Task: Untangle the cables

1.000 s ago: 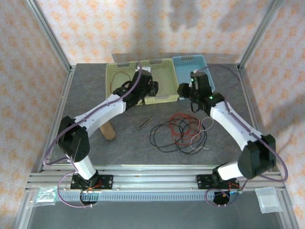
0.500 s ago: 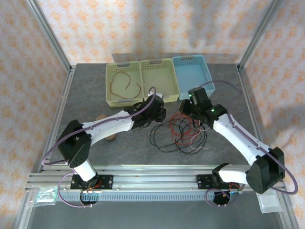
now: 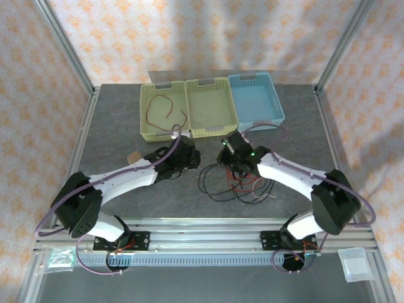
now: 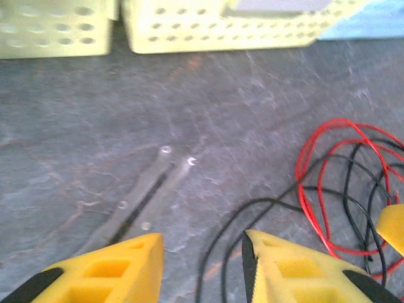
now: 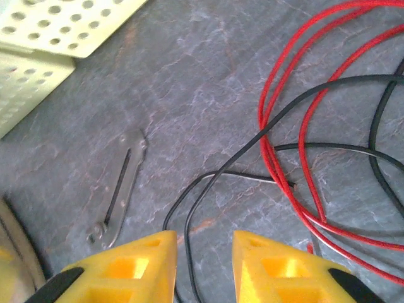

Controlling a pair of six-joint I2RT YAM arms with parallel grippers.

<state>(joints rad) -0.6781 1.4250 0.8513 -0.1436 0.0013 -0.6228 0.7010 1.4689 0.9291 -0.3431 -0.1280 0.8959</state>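
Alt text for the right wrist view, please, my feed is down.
The right gripper has its yellow fingers apart, gripping nothing, above a black cable that loops across the grey table. Loops of red cable cross it on the right; a flat metal strip lies to the left, with a yellow basket corner at top left.

A grey, stone-patterned table (image 3: 113, 129) carries three perforated baskets side by side along its far edge: a pale yellow basket (image 3: 144, 118) on the left, a second yellow basket (image 3: 211, 106) in the middle, and a light blue basket (image 3: 255, 101) on the right. A thin, flat metal strip (image 4: 144, 192) lies on the table, nearer than the yellow baskets.
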